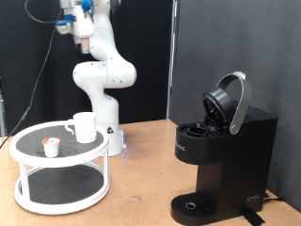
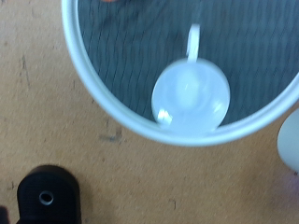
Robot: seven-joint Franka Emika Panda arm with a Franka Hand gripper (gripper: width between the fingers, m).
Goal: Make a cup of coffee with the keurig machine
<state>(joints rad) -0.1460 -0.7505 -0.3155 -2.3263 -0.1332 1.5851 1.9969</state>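
Black curtain behind, wooden tabletop below, and we find the white mug on the round two-tier stand, a small orange-topped pod just beside it. The Keurig, lid up, sits well apart from that stand. Our gripper hangs high above the mug; jaws unreadable. We'd descend centred over the handle.

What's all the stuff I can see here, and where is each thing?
keurig machine: one, matte black, lid raised, on the table at the exterior view's right.
cup: one, white, on the round stand's top shelf.
coffee pod: one, white with orange top, on the same shelf, to the cup's left in the exterior view.
round stand: one, white, two-tier, at the exterior view's left.
table: one, brown wood.
robot arm: one, white, behind the stand; gripper above the stand.
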